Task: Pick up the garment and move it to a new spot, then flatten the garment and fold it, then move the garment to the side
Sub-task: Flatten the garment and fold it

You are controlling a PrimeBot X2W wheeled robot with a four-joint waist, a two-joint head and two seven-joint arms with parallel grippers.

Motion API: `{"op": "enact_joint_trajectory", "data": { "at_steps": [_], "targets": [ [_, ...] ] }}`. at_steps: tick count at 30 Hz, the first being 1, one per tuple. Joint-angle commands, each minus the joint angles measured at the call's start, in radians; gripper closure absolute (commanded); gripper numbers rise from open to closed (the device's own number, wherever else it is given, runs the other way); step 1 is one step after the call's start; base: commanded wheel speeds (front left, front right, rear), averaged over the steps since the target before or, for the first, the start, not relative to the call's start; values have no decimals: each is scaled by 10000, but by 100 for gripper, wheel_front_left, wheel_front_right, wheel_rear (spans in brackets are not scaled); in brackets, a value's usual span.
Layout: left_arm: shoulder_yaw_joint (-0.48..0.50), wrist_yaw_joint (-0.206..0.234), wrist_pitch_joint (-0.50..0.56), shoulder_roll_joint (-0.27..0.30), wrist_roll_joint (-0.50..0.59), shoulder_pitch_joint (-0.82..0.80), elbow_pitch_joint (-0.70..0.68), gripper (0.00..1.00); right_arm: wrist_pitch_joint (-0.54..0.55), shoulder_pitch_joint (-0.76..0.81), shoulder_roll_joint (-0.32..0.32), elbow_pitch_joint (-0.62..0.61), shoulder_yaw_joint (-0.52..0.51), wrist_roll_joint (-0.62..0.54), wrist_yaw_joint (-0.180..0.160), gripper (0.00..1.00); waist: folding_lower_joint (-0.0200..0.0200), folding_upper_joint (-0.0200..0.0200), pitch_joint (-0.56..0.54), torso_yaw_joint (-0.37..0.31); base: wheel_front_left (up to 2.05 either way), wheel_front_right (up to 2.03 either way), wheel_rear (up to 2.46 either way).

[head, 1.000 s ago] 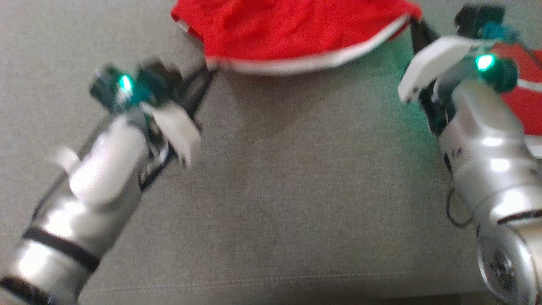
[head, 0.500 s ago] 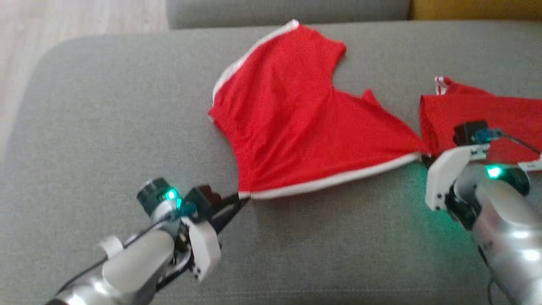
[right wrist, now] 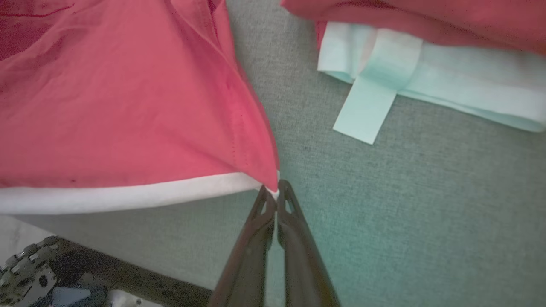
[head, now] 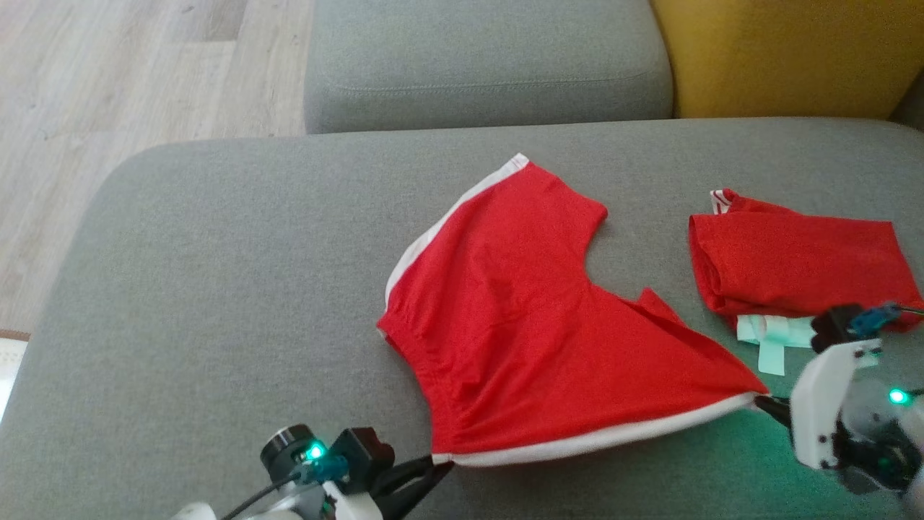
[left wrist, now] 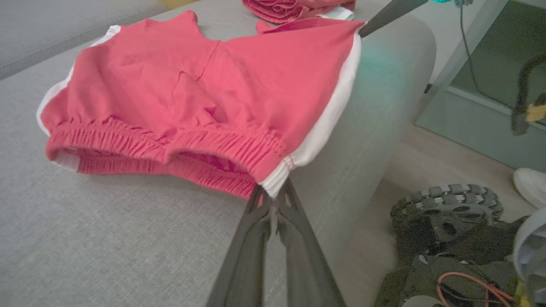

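Two grippers are stretching one pair of red shorts along the front edge of the grey cushion.

We are holding the red shorts (head: 548,339) by both ends of their white side stripe. Our left gripper (left wrist: 273,198) is pinching the waistband corner and our right gripper (right wrist: 276,194) is pinching the leg-hem corner, each with its fingers closed on cloth. The shorts are lying right of the middle of the grey cushion (head: 216,289), with the stripe running beside the front edge and the far leg pointing toward the back edge. We judge that we are keeping the stripe taut so the fabric spreads flat for folding, though the waistband is bunching slightly. A folded red garment (head: 794,260) and a pale cloth (right wrist: 426,76) touching it are sitting near the right edge, apart from the shorts, so this pull is not likely to be dragging them.
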Motion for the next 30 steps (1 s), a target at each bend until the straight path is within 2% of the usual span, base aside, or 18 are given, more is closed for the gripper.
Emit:
{"op": "enact_joint_trajectory", "data": {
  "at_steps": [1,4,7,11,17,23,30],
  "targets": [
    [419,155,32,366,-156,-392,-556,100,229,-80,-597,-680,-220,158,-9,100,1,-1,4,33,0,0,0],
    [708,477,129,543,-324,-456,-1172,100,599,47,-946,-1522,-816,152,-9,100,1,-1,88,120,0,0,0],
    [902,658,174,631,-376,-600,-1410,100,714,-8,-983,-1905,-1248,-4,-9,100,1,-1,183,209,0,0,0],
    [1291,927,155,678,-459,-958,-1634,100,921,-337,-782,-2400,-1926,-598,-9,100,1,-1,425,438,0,0,0],
    [1804,1099,85,578,-526,-1691,-1596,100,1123,-1507,-344,-2771,-2564,-1759,-9,100,1,-1,1152,888,0,0,0],
    [2168,1063,-18,282,-620,-2404,-1125,100,1199,-3179,31,-2452,-2514,-2686,-9,100,1,-1,1979,1396,0,0,0],
    [2252,728,-156,-328,-610,-3206,-268,100,951,-5180,207,-1318,-1739,-3486,-9,100,1,-1,2954,2030,0,0,0]
  ]
}}
